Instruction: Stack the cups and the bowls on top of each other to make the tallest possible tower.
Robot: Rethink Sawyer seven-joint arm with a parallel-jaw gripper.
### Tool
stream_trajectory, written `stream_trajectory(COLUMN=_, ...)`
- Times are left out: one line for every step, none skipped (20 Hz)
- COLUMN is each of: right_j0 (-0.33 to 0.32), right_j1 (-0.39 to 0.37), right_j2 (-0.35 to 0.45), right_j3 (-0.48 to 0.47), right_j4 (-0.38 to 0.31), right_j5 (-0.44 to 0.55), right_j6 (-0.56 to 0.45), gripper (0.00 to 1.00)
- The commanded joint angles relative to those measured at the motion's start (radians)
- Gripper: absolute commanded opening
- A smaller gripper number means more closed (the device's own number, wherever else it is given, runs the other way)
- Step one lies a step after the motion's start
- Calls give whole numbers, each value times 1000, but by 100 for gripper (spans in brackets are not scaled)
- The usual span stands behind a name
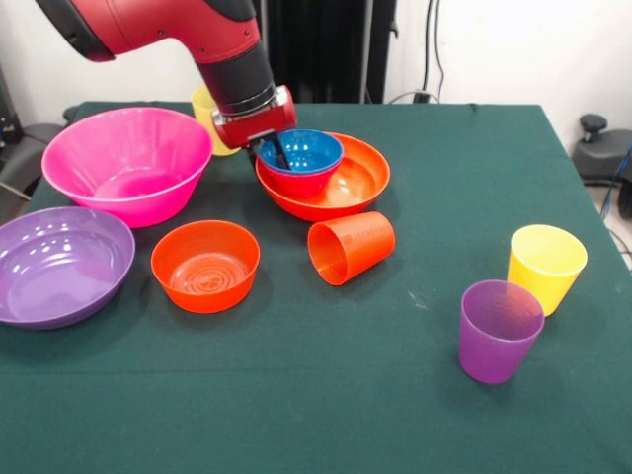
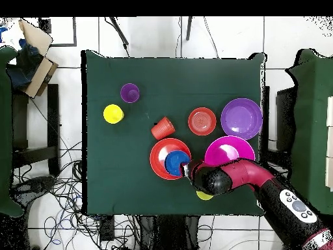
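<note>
My gripper grips the rim of the small blue bowl, with one finger inside it. The blue bowl sits in the wide orange bowl. The big pink bowl, the wide purple bowl and the small orange bowl stand apart and empty. The orange cup lies on its side. A yellow cup and the purple cup stand upright. The second yellow cup is half hidden behind my arm. A small magenta bowl shows around the blue bowl.
The green table bears everything. My red arm reaches over the pink bowl's side. Black chairs stand beyond the table's edges, and a cardboard box sits off the table.
</note>
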Motion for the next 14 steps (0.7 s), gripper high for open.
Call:
stream_trajectory(right_j0=55, right_j1=3, right_j2=-54, right_j3=-25, right_j4=-93, right_j5=-20, right_j6=-130, gripper=0)
stream_trajectory(right_j0=56, right_j1=3, right_j2=-53, right_j3=-26, right_j4=-92, right_j5=-18, right_j6=-133, gripper=0)
stream_trajectory(right_j0=53, right_j1=0, right_j2=-51, right_j3=-23, right_j4=-88, right_j5=-15, right_j6=-135, gripper=0)
stream_trajectory(right_j0=51, right_j1=-6, right_j2=-50, right_j3=-16, right_j4=-85, right_j5=-14, right_j6=-133, gripper=0)
stream_trajectory(right_j0=50, right_j1=-13, right_j2=-49, right_j3=-9, right_j4=-82, right_j5=-13, right_j6=-130, gripper=0)
stream_trajectory(right_j0=50, right_j1=-29, right_j2=-46, right_j3=3, right_j4=-73, right_j5=-10, right_j6=-123, gripper=0)
stream_trajectory(right_j0=48, right_j1=-49, right_j2=-34, right_j3=16, right_j4=-56, right_j5=1, right_j6=-123, gripper=0)
stream_trajectory(right_j0=47, right_j1=-74, right_j2=-21, right_j3=32, right_j4=-33, right_j5=16, right_j6=-122, gripper=0)
stream_trajectory(right_j0=46, right_j1=-100, right_j2=-2, right_j3=43, right_j4=-8, right_j5=32, right_j6=-127, gripper=0)
stream_trajectory(right_j0=45, right_j1=-126, right_j2=16, right_j3=54, right_j4=18, right_j5=48, right_j6=-132, gripper=0)
stream_trajectory(right_j0=47, right_j1=-147, right_j2=31, right_j3=56, right_j4=40, right_j5=66, right_j6=-140, gripper=0)
stream_trajectory(right_j0=48, right_j1=-172, right_j2=46, right_j3=62, right_j4=64, right_j5=81, right_j6=-146, gripper=0)
stream_trajectory(right_j0=49, right_j1=-200, right_j2=60, right_j3=72, right_j4=87, right_j5=94, right_j6=-149, gripper=0)
stream_trajectory(right_j0=50, right_j1=-228, right_j2=74, right_j3=81, right_j4=111, right_j5=108, right_j6=-153, gripper=0)
